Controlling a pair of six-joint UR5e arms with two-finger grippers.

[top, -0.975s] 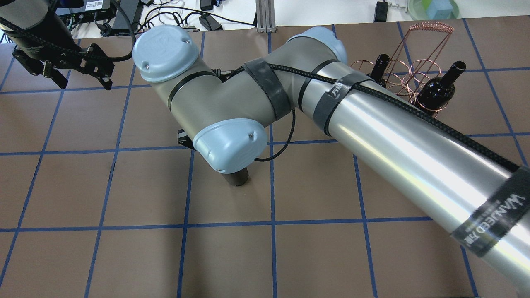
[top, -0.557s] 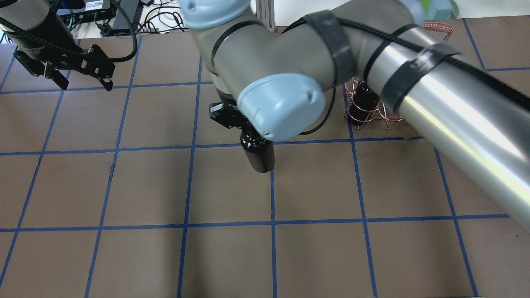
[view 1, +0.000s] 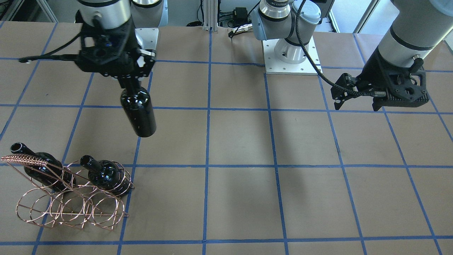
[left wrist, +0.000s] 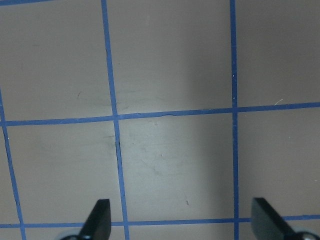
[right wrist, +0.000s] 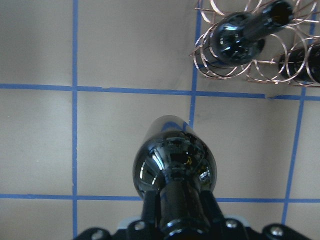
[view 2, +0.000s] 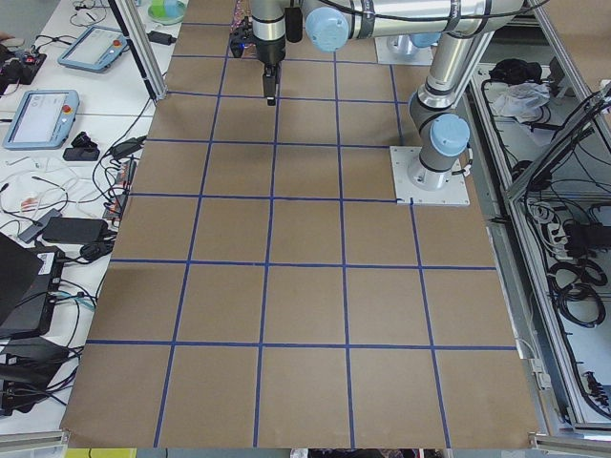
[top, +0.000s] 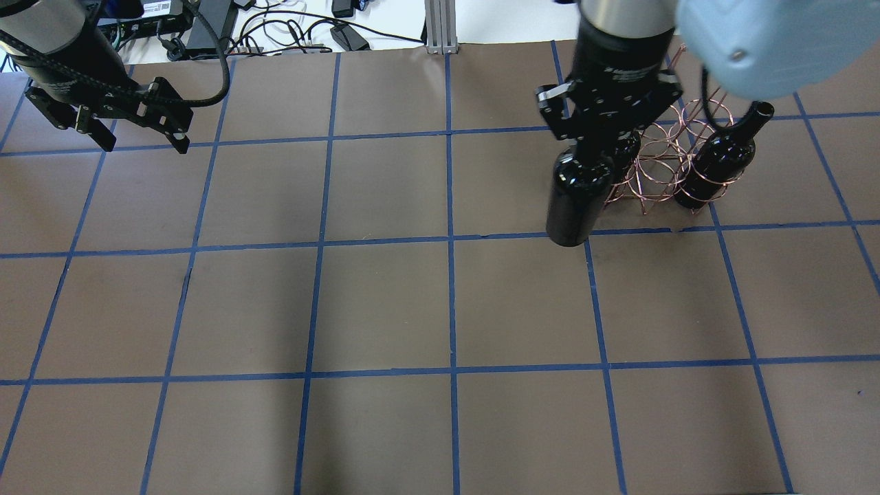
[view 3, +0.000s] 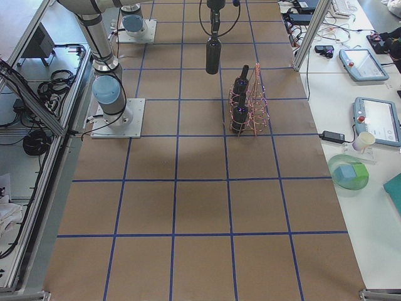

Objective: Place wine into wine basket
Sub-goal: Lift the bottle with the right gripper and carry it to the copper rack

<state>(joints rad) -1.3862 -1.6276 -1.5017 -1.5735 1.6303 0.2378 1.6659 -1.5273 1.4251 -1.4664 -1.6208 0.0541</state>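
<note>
The wine bottle (top: 576, 199) is shiny and almost black, with no label. It hangs in the air, neck up, held at the neck by the right pincer (view 1: 130, 85). The copper wire wine basket (view 1: 26, 159) stands close by, near the surface's far right corner. Two more bottles (view 1: 106, 175) sit in its rings.

Robotics lab. Two arm bases (view 1: 290, 53) bolted to a surface (top: 385, 309) w/ blue tape grid (top: 452, 309). Teach pendants (view 3: 376, 125), loose cables (top: 289, 31) & alu frame posts (top: 436, 24) alongside.

wine (top: 576, 199): carried from mid-surface toward the far right corner; now hanging just beside the wine basket (top: 656, 172)
right end effector (top: 594, 146): swung that way with it
</note>
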